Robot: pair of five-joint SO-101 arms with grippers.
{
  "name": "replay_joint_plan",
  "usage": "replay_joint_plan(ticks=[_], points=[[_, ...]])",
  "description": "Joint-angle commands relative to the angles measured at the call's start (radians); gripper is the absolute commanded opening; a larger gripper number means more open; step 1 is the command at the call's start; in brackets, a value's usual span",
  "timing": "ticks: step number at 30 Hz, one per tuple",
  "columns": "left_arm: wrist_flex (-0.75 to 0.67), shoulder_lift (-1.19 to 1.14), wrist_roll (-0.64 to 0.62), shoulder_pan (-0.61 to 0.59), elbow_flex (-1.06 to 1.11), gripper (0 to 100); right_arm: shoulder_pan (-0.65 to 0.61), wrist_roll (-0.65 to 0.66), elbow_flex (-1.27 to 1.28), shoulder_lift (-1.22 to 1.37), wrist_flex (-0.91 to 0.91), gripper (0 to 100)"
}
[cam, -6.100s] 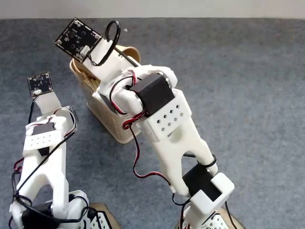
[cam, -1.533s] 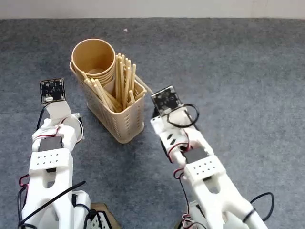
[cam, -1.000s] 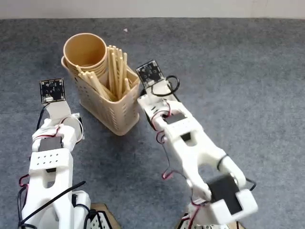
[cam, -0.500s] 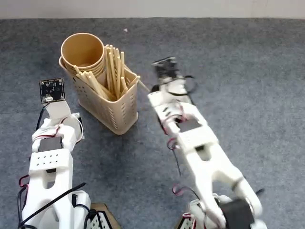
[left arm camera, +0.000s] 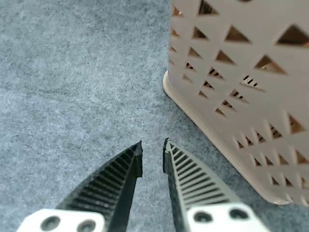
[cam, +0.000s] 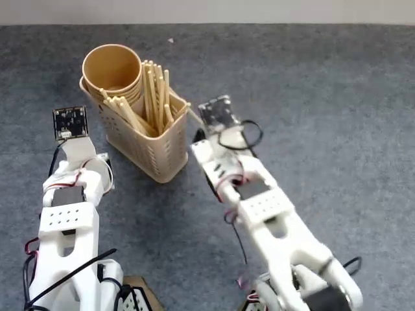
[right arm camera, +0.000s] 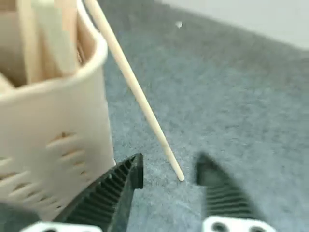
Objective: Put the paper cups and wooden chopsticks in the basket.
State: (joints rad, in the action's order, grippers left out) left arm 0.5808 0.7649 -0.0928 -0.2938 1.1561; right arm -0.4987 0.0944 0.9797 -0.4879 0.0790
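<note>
A beige slotted basket (cam: pixel 152 152) stands on the grey carpet. It holds stacked paper cups (cam: pixel 111 65) and a bundle of wooden chopsticks (cam: pixel 154 91). One chopstick (right arm camera: pixel 135 87) leans out over the basket's rim (right arm camera: pixel 53 96), its free end low over the carpet. My right gripper (right arm camera: pixel 169 171) is open, and that free end sits beyond its fingers without touching them. The right arm (cam: pixel 224 162) is close to the basket's right corner. My left gripper (left arm camera: pixel 153 147) is partly shut with nothing in it, low over the carpet beside the basket's wall (left arm camera: pixel 241 96).
Grey carpet (cam: pixel 337 97) stretches open to the right and behind the basket. The left arm (cam: pixel 68 194) lies along the front left. A pale wall strip runs along the far edge.
The right arm drew back toward the front and to the right, coming down beside the basket. Over the last second and a half the basket slid slightly left. The left arm kept still.
</note>
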Motion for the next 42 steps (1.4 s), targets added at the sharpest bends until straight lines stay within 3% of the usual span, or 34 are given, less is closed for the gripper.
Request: replay_joint_plan(ticks=[1,14,19,22,26,31,35,39,42], points=[[-0.017,0.018,0.006,-0.005,-0.002,10,-0.013,0.015,-0.193,0.234,0.004,29.3],[-0.017,0.025,0.006,-0.010,-0.002,10,0.001,0.017,-0.453,0.627,0.004,27.6],[-0.017,0.025,0.006,-0.010,-0.002,10,0.073,0.018,-0.461,0.644,0.004,0.0],[-0.017,0.024,0.006,-0.010,-0.002,10,0.117,0.018,-0.458,0.642,0.013,2.4],[-0.017,0.024,0.006,-0.007,-0.002,10,0.163,0.018,-0.492,0.642,0.163,0.5],[-0.017,0.022,0.006,-0.005,-0.002,10,0.127,0.018,-0.590,0.647,0.196,1.2],[-0.017,0.022,0.006,-0.005,-0.002,10,0.102,0.018,-0.619,0.650,0.209,11.6],[-0.017,0.022,0.006,-0.005,-0.002,10,0.096,0.015,-0.679,0.656,0.366,25.5],[-0.017,0.024,0.006,-0.005,-0.002,10,0.096,0.014,-0.748,0.716,0.449,26.5]])
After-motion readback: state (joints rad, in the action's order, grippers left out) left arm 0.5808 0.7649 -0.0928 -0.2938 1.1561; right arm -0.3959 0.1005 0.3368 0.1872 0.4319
